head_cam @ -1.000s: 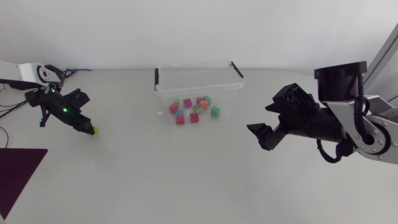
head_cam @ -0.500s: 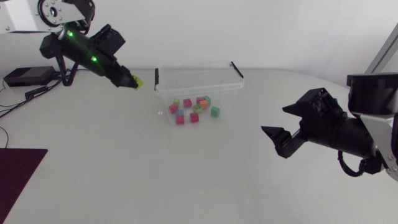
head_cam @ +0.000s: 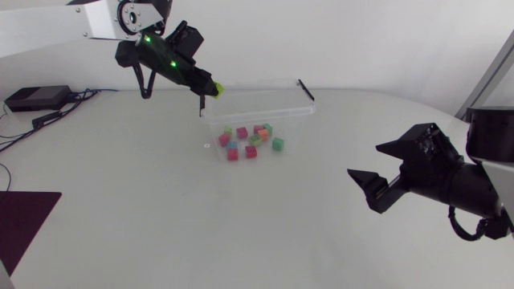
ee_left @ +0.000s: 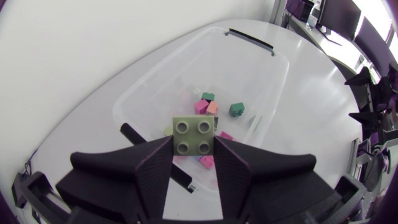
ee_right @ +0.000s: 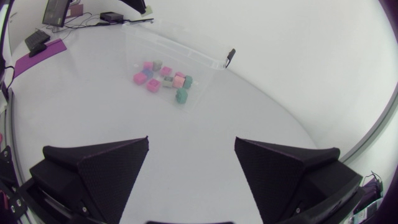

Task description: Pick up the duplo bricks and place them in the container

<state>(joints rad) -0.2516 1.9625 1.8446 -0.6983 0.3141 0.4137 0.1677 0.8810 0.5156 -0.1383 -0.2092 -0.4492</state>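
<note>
My left gripper [head_cam: 210, 87] hangs over the left rim of the clear plastic container [head_cam: 301, 116], shut on a light green duplo brick [ee_left: 193, 135] with its studs facing the camera. In the left wrist view the container [ee_left: 273, 81] lies right under the fingers. Several pink, green, orange and blue bricks [head_cam: 250, 141] lie on its floor; they show too in the right wrist view [ee_right: 163, 78]. My right gripper [head_cam: 377, 175] is open with nothing between its fingers, above the table well right of the container [ee_right: 186, 53].
A dark purple mat [head_cam: 20, 221] lies at the table's front left corner. A small black box [head_cam: 36, 98] with cables sits at the far left. Bare white table [head_cam: 241, 233] stretches in front of the container.
My left arm has swung the green brick up from the table's left side to the container's left rim. My right arm has drawn back to the right.
</note>
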